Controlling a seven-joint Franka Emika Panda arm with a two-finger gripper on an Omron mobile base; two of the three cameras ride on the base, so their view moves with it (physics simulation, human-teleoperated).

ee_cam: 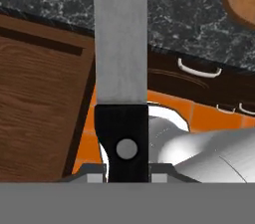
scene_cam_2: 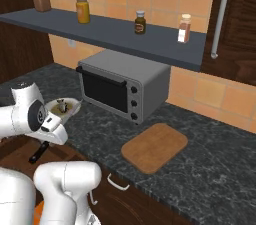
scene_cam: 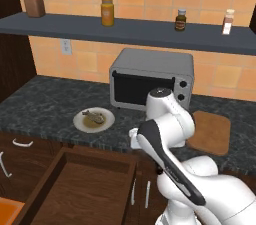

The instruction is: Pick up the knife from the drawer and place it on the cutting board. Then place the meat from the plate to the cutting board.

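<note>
Above the open drawer [scene_cam: 85, 189], gripper [ee_cam: 127, 175] clamped on knife [ee_cam: 121, 68], blade tip cut off, fingers barely visible

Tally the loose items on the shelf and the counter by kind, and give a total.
Containers on the dark shelf: 4 (brown canister, orange jar, dark bottle, pale shaker)
Grey toaster oven: 1
Round white plate with the brownish meat: 1
Light brown wooden cutting board: 1
Total: 7
</note>
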